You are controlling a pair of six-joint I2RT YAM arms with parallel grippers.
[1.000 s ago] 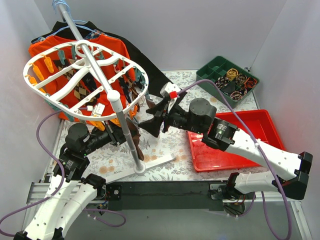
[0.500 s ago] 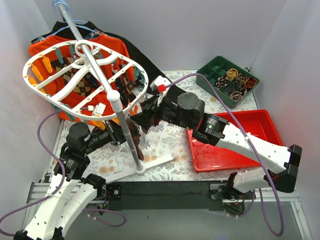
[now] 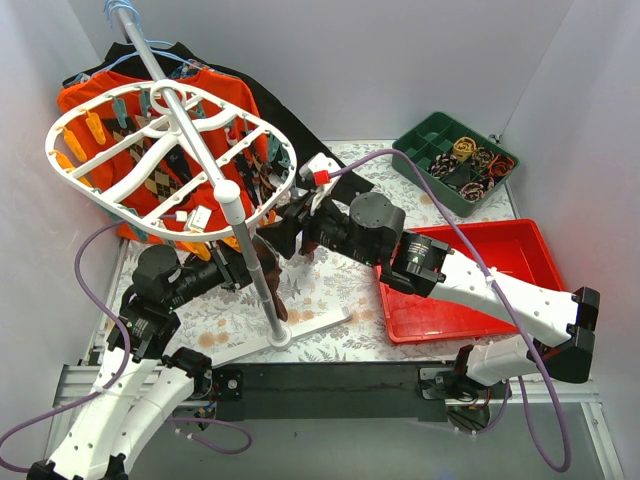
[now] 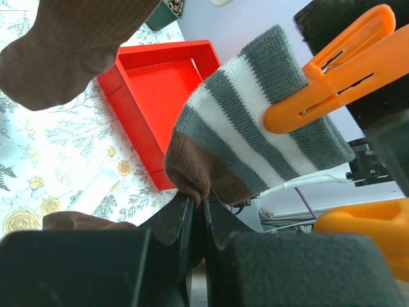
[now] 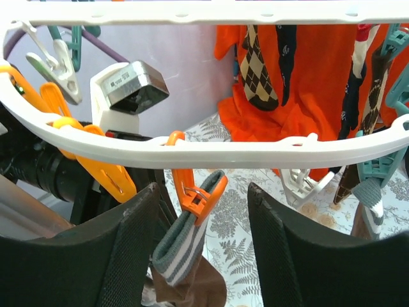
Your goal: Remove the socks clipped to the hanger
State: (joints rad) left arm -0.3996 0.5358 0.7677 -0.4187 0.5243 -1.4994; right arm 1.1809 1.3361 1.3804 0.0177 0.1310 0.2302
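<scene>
Left wrist view showed your left gripper (image 4: 198, 214) clenched on the brown ankle of a striped sock (image 4: 255, 141). The sock ran lengthwise up from the fingers to an orange clip (image 4: 332, 70) on the hanger (image 5: 192, 150). Your right gripper (image 5: 203, 192) stood spread, its fingers flanking that clip.

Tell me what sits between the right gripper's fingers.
Right wrist view: an orange clip gripping a grey-and-white striped sock, hanging from the white hanger.

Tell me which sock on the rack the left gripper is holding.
The grey-and-white striped sock with the brown toe, on an orange clip; the left gripper pinches its ankle. The others hang free.
</scene>
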